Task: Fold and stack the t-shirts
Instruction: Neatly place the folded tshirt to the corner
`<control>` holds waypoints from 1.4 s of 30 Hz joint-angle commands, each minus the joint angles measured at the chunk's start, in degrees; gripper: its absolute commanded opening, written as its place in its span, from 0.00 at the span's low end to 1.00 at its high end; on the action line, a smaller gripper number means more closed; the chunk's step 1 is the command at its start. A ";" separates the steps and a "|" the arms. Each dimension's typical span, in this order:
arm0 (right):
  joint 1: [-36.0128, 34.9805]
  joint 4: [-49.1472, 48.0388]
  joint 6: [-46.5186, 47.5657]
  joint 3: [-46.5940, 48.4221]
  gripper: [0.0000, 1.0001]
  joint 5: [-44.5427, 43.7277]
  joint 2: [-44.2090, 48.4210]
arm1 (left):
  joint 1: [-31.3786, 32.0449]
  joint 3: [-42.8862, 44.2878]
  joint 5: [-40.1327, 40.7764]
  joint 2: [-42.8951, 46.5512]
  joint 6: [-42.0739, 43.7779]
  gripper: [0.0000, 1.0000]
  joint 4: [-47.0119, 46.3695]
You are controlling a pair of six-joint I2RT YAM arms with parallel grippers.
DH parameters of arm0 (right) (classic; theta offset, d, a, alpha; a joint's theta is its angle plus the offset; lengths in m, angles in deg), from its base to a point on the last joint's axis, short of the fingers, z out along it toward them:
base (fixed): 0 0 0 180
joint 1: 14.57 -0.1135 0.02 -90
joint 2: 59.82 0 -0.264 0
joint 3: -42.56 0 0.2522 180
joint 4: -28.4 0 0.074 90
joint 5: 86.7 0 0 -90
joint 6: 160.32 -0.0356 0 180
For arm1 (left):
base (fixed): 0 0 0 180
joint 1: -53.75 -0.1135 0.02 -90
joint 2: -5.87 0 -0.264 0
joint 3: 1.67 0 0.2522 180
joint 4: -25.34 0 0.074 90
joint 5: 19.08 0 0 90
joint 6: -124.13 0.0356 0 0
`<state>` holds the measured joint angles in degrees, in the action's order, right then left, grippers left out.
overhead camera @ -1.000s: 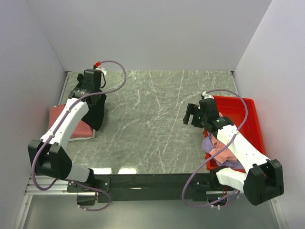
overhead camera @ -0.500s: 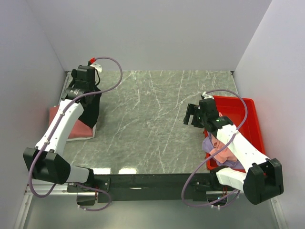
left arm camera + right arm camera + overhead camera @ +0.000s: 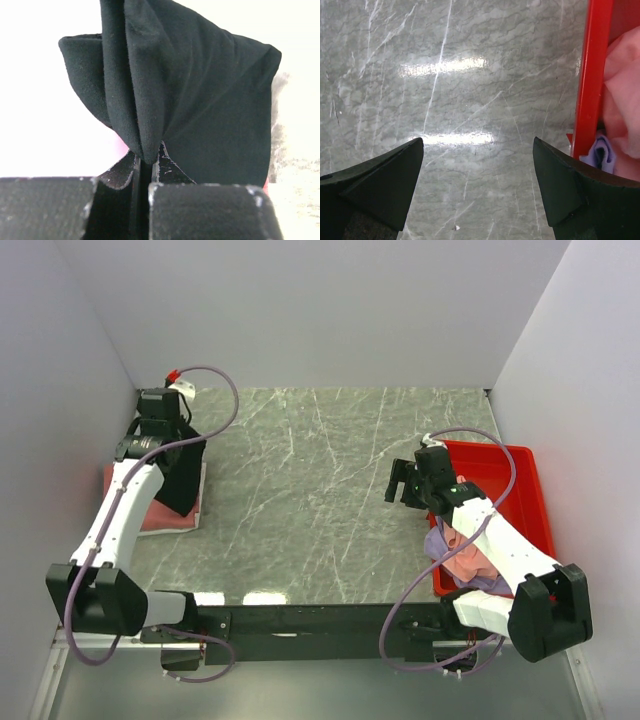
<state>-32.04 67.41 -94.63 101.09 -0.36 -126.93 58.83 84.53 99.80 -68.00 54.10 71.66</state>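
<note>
Left wrist, left fingers [image 3: 119,174] pinching draped black t-shirt [image 3: 200,100], right fingers [image 3: 380,175] spread over veined marble [image 3: 480,100]

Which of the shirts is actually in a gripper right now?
The black t-shirt, pinched in the shut left gripper over the flat salmon-red shirt. The pink shirt and lavender shirt lie loose at the red bin, ungripped.

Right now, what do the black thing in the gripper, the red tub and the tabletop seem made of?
Black shirt: soft matte knit cloth, by its folds.
Red bin: likely smooth rigid plastic, straight even rim.
Table: grey veined marble look, glossy, mirrors lights; stone or laminate, unclear.
</note>
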 commanded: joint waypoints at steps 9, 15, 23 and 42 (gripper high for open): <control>0.34 -0.21 0.85 2.07 0.96 -1.96 -0.39 | -6.39 -4.94 -2.61 -3.83 -3.53 0.01 -8.11; 0.25 -0.29 0.85 2.07 0.96 -1.61 -1.00 | -9.65 -7.23 -0.86 -4.27 -4.58 0.01 -10.93; 0.25 -0.73 1.02 1.99 0.96 0.14 -1.62 | -12.90 -11.36 -3.05 -2.25 -7.75 0.04 -12.34; 0.42 -0.82 0.94 1.90 0.96 1.03 -1.62 | -13.70 -11.54 0.65 0.39 -13.19 1.00 -14.01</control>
<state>-32.00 67.48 -94.39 101.20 1.19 -129.27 45.34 71.02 101.03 -70.40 43.89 58.81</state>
